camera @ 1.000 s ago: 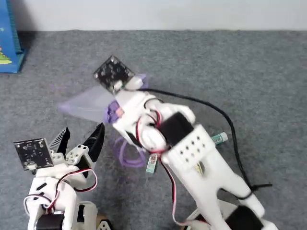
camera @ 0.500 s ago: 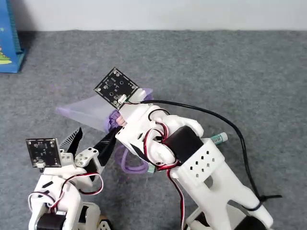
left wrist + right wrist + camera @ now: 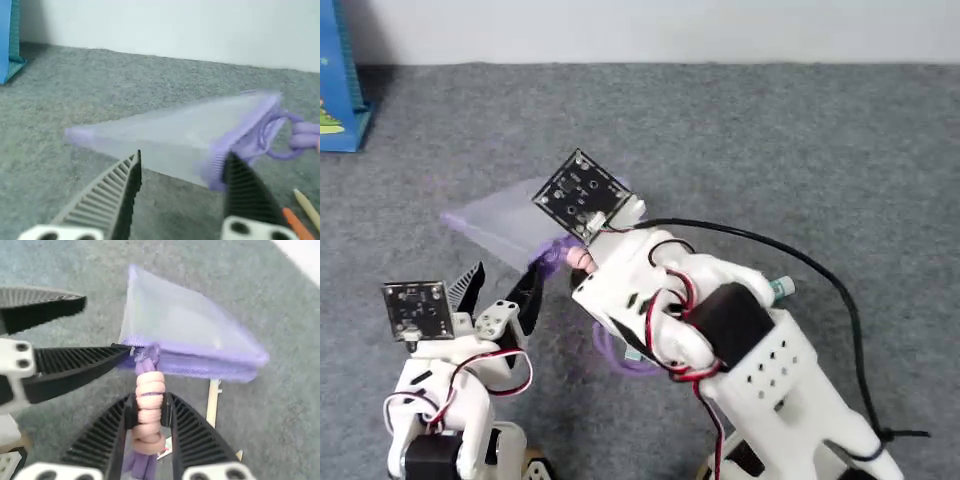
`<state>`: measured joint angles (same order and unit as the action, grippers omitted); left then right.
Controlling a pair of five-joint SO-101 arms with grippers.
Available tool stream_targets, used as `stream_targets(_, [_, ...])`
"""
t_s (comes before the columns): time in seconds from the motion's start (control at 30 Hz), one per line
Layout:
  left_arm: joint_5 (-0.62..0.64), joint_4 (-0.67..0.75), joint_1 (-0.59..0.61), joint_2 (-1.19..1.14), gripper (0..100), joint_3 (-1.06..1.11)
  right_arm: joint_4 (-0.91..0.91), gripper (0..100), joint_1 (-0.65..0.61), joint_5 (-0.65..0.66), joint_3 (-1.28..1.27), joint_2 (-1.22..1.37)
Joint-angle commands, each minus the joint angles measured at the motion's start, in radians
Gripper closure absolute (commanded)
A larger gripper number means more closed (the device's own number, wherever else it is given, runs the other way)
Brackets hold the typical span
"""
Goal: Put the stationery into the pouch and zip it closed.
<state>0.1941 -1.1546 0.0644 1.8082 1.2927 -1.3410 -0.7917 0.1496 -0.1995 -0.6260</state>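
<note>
**Jaws pinch the pouch's cord**

Right jaws are pressed together on the cord (image 3: pixel 149 390), a pink and purple braided pull fixed to the zip end of the pouch (image 3: pixel 185 325). Left jaws are spread wide. One finger (image 3: pixel 75 364) reaches with its tip to the pouch's purple edge just beside the cord, and the other finger (image 3: pixel 45 305) stands apart from the pouch.

In the left wrist view the pouch (image 3: pixel 190 135) sits beyond the two fingers, tilted, with its zip end seemingly lifted off the bench (image 3: pixel 60 95). The pouch is clear with purple trim; whether its zip is open or closed cannot be told.

From above, the pouch (image 3: pixel 500 222) is ahead of the left arm (image 3: pixel 450 400), and the right arm (image 3: pixel 720 340) reaches over to its near corner.

A pencil (image 3: pixel 213 402) lies on the bench with one end under the pouch's edge. An orange pen (image 3: pixel 294 220) lies on the bench near the zip end. A green and white glue stick lies just beside the right arm. A blue box (image 3: pixel 338 90) stands at the bench's far left edge.
</note>
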Motion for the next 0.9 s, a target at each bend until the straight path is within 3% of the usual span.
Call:
stream_targets(0.0, [-0.048, 0.026, 0.009, 0.012, 85, -0.004, -0.008, 99.1, -0.027, -0.002, -0.021, -0.067])
stream_targets(0.5, [-0.172, 0.026, 0.015, 0.012, 99, 0.058, -0.016, 99.1, -0.053, -0.002, -0.075, -0.071])
stream_targets(0.87, [-0.167, 0.040, 0.103, 0.012, 99, 0.054, -0.079, 99.1, 0.216, 0.054, -0.075, -0.206])
